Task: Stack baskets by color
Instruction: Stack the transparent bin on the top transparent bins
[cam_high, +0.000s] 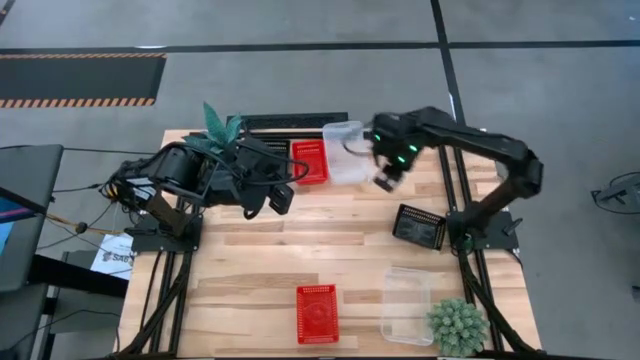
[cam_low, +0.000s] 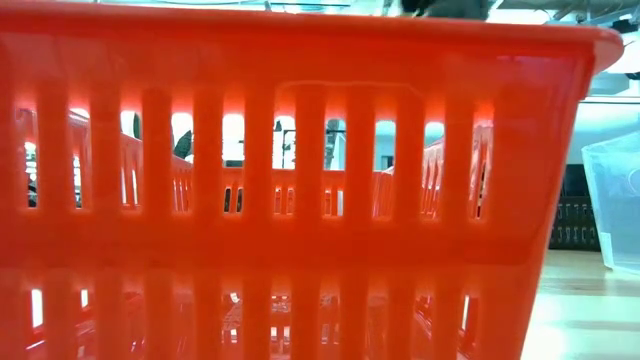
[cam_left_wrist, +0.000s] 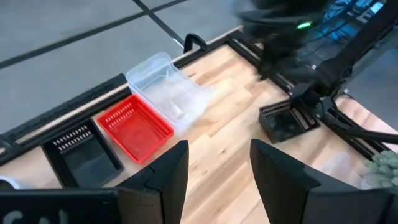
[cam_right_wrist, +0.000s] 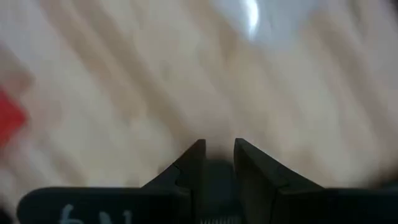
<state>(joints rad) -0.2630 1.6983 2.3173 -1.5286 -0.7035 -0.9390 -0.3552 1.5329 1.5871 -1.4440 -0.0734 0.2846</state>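
Note:
At the table's far edge a black basket (cam_left_wrist: 87, 155), a red basket (cam_left_wrist: 135, 127) and a clear basket (cam_left_wrist: 168, 90) stand side by side on their bottoms. Another black basket (cam_high: 418, 226) is at mid right. A second red basket (cam_high: 316, 312) and a second clear basket (cam_high: 405, 303) stand near the front edge. My left gripper (cam_left_wrist: 217, 146) hovers open over the table's left middle, holding nothing. My right gripper (cam_high: 385, 180) hangs high beside the far clear basket (cam_high: 345, 150), pointing down. Its fingers (cam_right_wrist: 217, 146) stand slightly apart with nothing between them.
A leafy plant (cam_high: 220, 125) stands at the far left behind my left arm, and a round succulent (cam_high: 458, 325) at the near right corner. In the low view the near red basket (cam_low: 300, 200) fills almost the whole picture. Bare wood lies across the table's middle.

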